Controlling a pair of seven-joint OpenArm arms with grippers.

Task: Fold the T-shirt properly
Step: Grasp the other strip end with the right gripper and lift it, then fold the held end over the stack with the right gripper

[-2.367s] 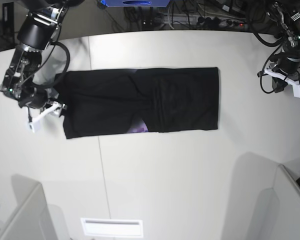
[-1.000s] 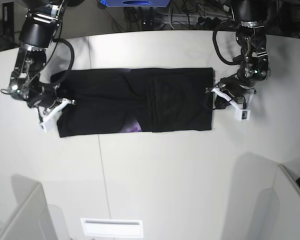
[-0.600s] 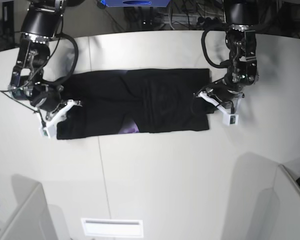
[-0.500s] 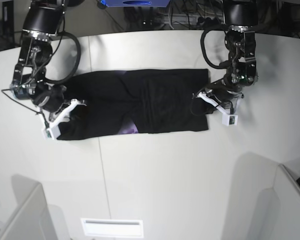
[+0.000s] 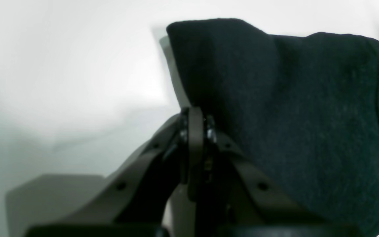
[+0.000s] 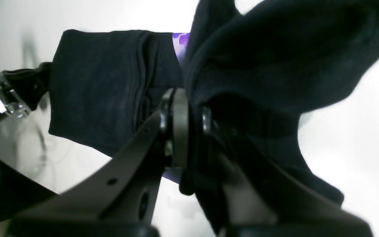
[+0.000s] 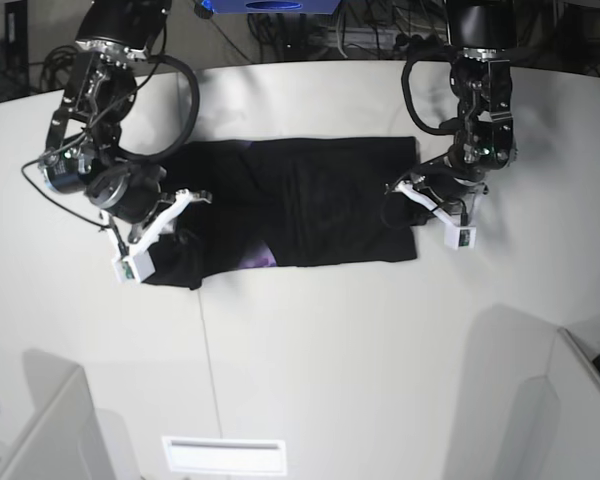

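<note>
White table [image 7: 310,350] bears the T-shirt [image 7: 310,200] lengthwise left-right, each end pinched by left claw [image 7: 405,207] and right claw [image 7: 170,225].

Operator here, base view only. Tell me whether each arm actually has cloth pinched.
Observer: Left wrist view: the left gripper is shut on a raised edge of the T-shirt.
Operator: Now the right.
Observer: Right wrist view: the right gripper is shut on a lifted, bunched fold.
Operator: Report any print showing.
Observer: A purple print peeks out behind that fold.
</note>
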